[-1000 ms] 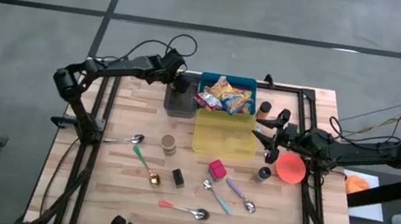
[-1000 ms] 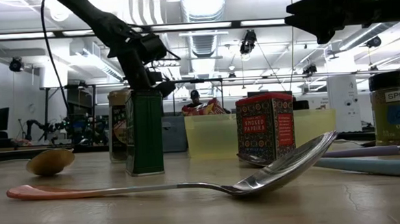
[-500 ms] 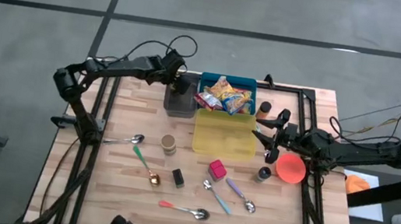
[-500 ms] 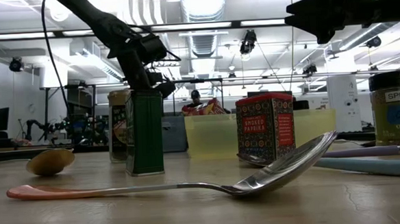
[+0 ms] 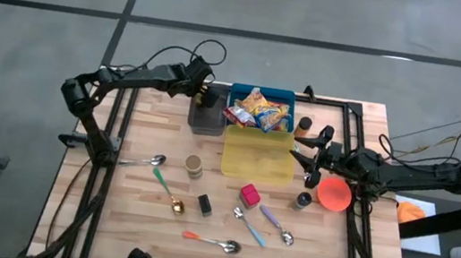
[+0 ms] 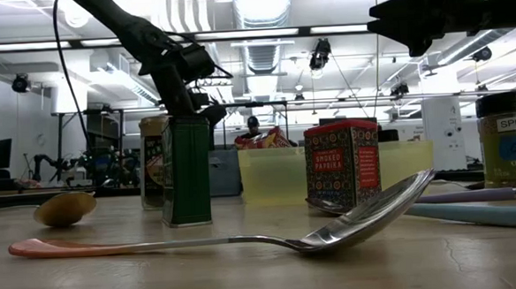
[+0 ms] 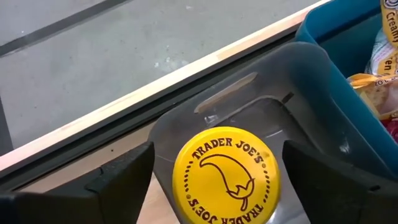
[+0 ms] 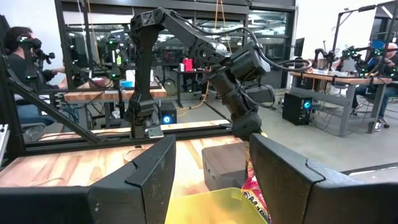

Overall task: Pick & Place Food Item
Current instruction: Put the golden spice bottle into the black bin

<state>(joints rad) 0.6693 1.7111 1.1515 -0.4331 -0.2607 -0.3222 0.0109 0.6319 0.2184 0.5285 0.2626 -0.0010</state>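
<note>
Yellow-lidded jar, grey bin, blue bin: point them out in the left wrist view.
yellow-lidded jar (image 7: 226, 176), left wrist view, centre of lid
grey bin (image 7: 281, 70), left wrist view, rim
blue bin (image 7: 336, 32), left wrist view, wall

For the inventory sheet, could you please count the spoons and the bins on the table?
Spoons: 5
Bins: 3
Total: 8
</note>
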